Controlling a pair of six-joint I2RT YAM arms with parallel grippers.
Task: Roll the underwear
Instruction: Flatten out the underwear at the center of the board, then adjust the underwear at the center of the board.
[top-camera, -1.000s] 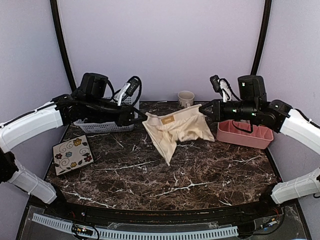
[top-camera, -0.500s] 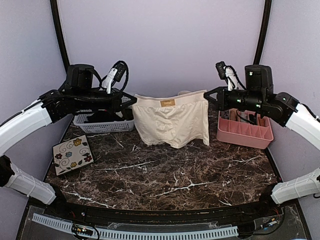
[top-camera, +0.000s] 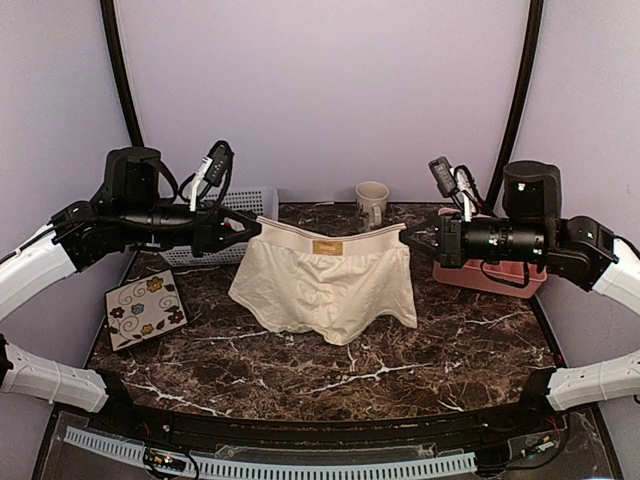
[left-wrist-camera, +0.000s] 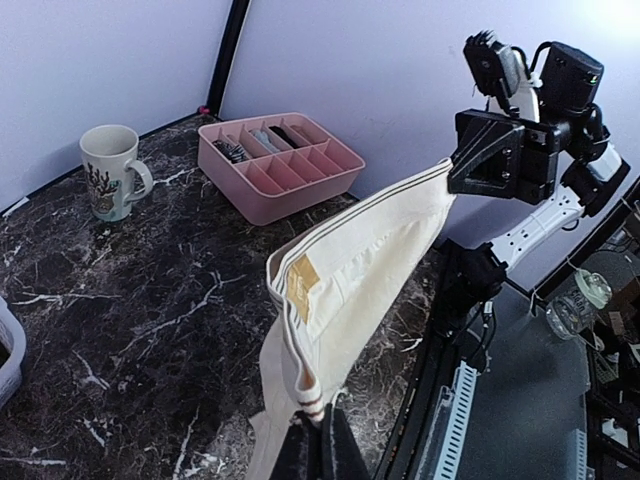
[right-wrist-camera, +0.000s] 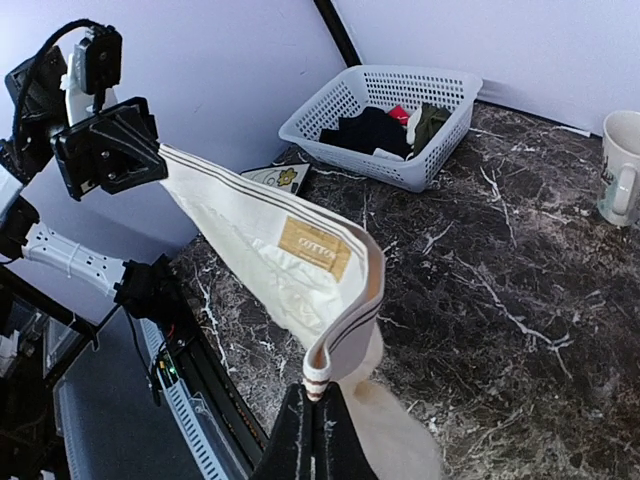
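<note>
The cream-beige underwear (top-camera: 325, 285) hangs stretched between my two grippers above the marble table, its striped waistband with a tan label on top and its lower edge touching or just above the table. My left gripper (top-camera: 250, 228) is shut on the waistband's left end, seen in the left wrist view (left-wrist-camera: 318, 428). My right gripper (top-camera: 408, 234) is shut on the right end, seen in the right wrist view (right-wrist-camera: 316, 395). The underwear shows in the left wrist view (left-wrist-camera: 350, 260) and in the right wrist view (right-wrist-camera: 270, 240).
A white mesh basket (top-camera: 255, 200) with dark garments stands at the back left. A pink divided tray (top-camera: 490, 275) stands at the right. A mug (top-camera: 372, 197) stands at the back. A floral tile (top-camera: 146, 309) lies at the left.
Both grippers have moved toward the near side with the underwear. The garment, bunched a second ago, now hangs spread wide between them.
</note>
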